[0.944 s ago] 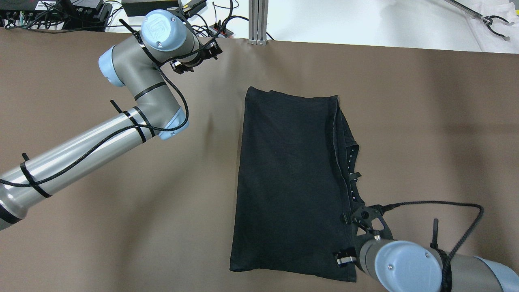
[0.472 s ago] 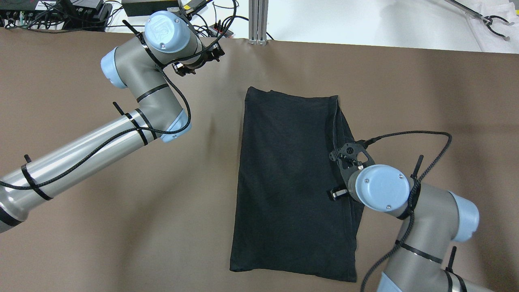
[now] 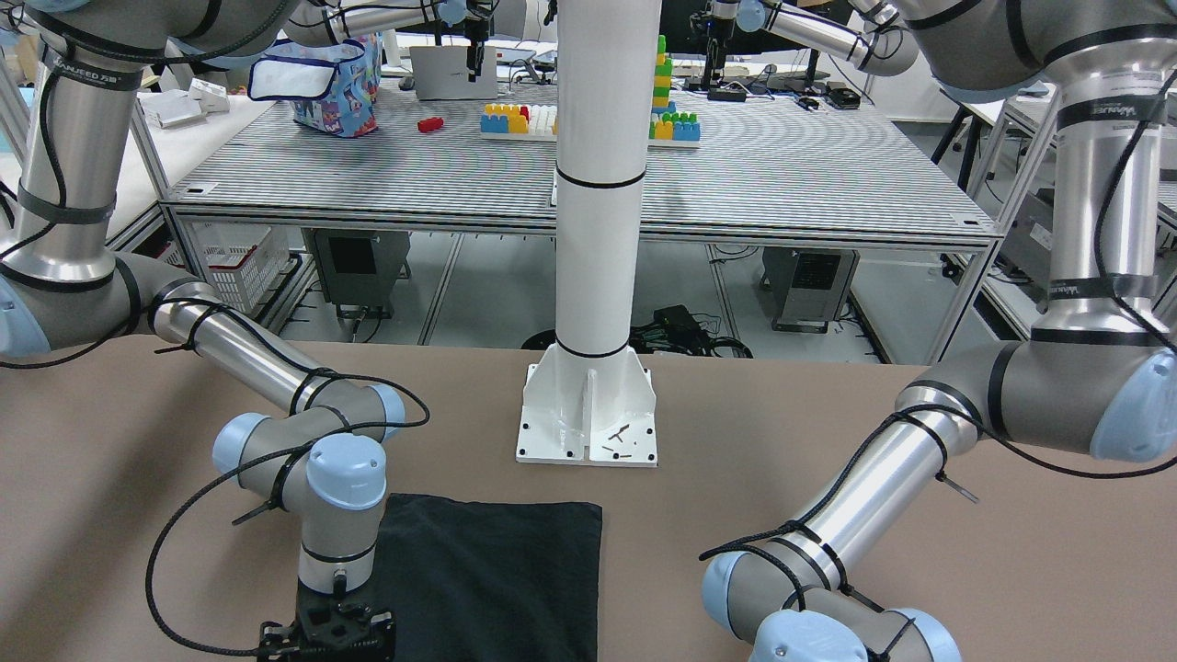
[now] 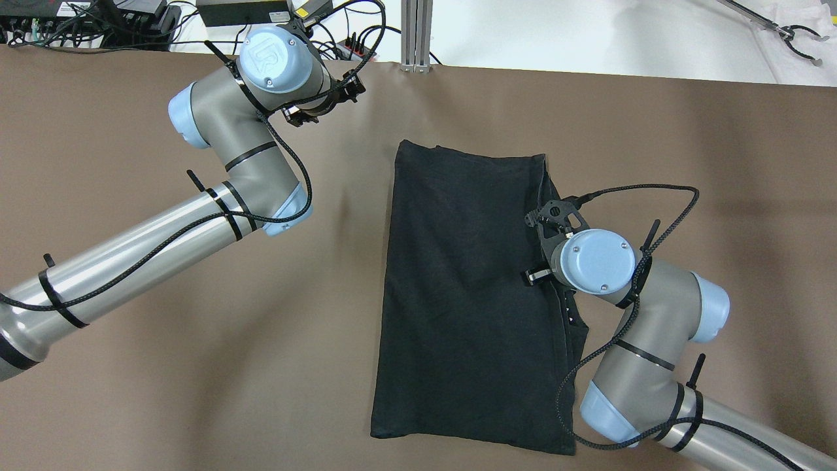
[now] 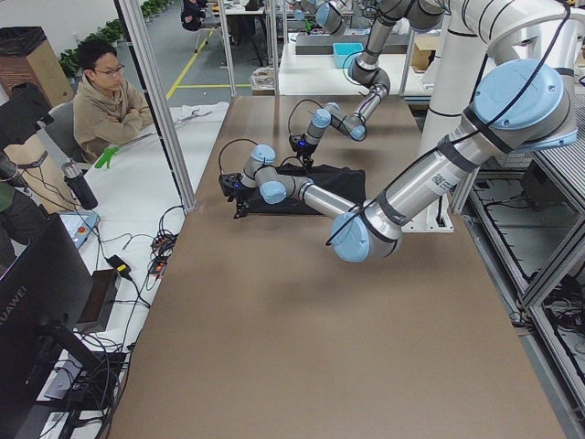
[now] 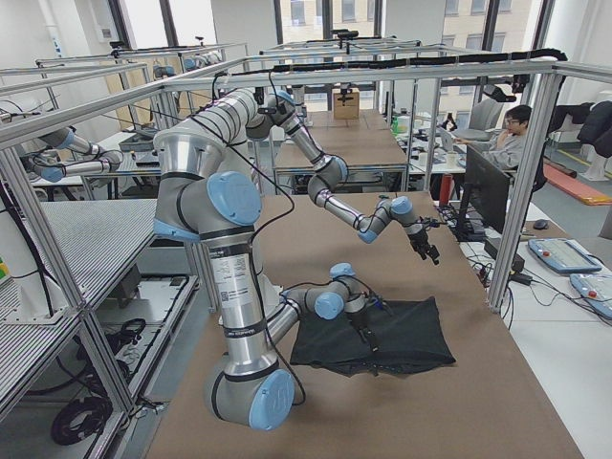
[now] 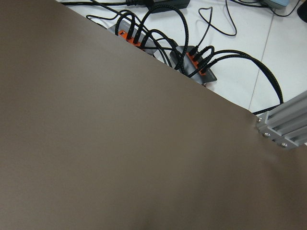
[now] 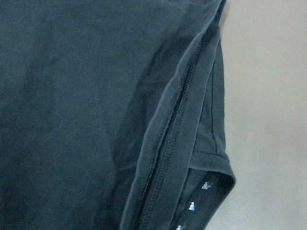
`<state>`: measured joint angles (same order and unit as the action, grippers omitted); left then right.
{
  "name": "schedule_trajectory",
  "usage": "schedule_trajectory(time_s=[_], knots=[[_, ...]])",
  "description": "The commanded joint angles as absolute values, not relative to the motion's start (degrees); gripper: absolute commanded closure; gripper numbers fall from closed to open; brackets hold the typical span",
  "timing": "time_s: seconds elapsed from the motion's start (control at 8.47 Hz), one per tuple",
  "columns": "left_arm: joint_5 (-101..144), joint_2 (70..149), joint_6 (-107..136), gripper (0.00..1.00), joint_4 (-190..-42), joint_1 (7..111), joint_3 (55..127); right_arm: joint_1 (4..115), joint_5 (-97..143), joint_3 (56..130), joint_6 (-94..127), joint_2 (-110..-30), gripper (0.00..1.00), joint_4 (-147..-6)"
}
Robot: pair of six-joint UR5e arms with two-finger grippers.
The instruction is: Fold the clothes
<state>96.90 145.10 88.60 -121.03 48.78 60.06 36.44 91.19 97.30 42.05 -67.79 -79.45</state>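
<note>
Black garment point(image 4: 464, 294) lies folded flat, edges layered.

Lit brightly and evenly from overhead. Throws only soft, smeared shadows onto the table point(image 4: 196, 366) near the left gripper point(image 4: 325, 101) and outward of the right gripper point(image 4: 554, 219). Blows out to white past the left gripper. Swallows detail in the black cloth point(image 4: 464, 281) beneath the right gripper.

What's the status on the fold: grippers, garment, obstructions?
Left gripper over bare table near the far edge, jaws hidden. Right gripper over layered right edge of the black garment, jaws hidden. Garment folded lengthwise, flat. No obstruction seen.
</note>
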Motion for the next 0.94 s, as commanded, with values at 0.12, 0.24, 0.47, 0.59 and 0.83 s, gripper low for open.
schedule_trajectory(time_s=[0.12,0.24,0.47,0.59,0.83], knots=[[96.6,145.1,88.8,0.12,-121.0,48.7,60.0,40.1,95.1,95.8,34.7,-70.2,0.05,-77.5],[96.6,145.1,88.8,0.12,-121.0,48.7,60.0,40.1,96.6,97.8,34.6,-71.9,0.05,-77.0],[96.6,145.2,88.8,0.12,-121.0,48.7,60.1,40.0,99.6,105.6,38.0,-72.2,0.05,-81.9],[96.6,145.2,89.6,0.12,-120.9,48.3,60.6,38.8,100.0,107.7,48.4,-72.5,0.05,-81.9],[95.3,145.2,90.0,0.12,-117.6,47.7,62.9,32.9,100.0,115.3,72.0,-77.5,0.05,-80.1]])
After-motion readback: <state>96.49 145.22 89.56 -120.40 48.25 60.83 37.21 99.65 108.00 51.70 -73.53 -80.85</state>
